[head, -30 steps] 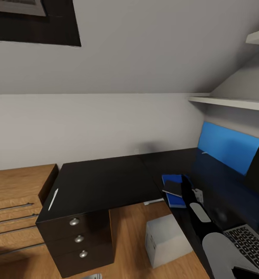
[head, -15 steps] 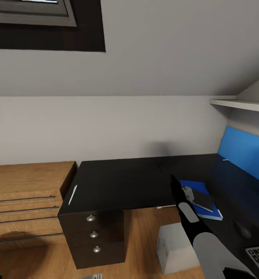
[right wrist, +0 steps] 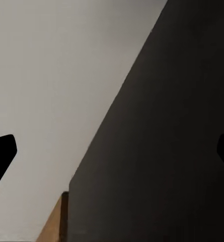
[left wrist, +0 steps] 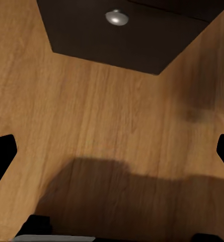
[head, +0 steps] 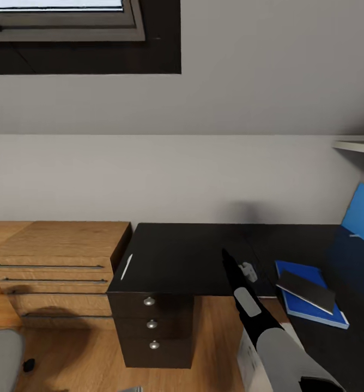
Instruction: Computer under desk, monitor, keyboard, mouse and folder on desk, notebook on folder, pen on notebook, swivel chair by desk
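Observation:
The blue folder lies on the black desk at the right, with the dark notebook flat on top of it. The pale pen rests near the left edge of the black cabinet desk. My right gripper hovers over that cabinet top, left of the folder. In the right wrist view the right gripper is open and empty above the dark top. My left gripper is open and empty over the wood floor. The pale computer stands on the floor, partly behind my right arm. A grey piece of the swivel chair shows at lower left.
A light wooden drawer unit stands left of the cabinet desk, whose drawer knobs face me. A dark-framed skylight sits in the sloped ceiling. The desk's blue back panel and a white shelf are at the far right.
The head view has swung left, so everything slides right in the picture; keyboard and monitor left the view, the chair seat entered. My right arm now ends over the cabinet desk rather than the folder.

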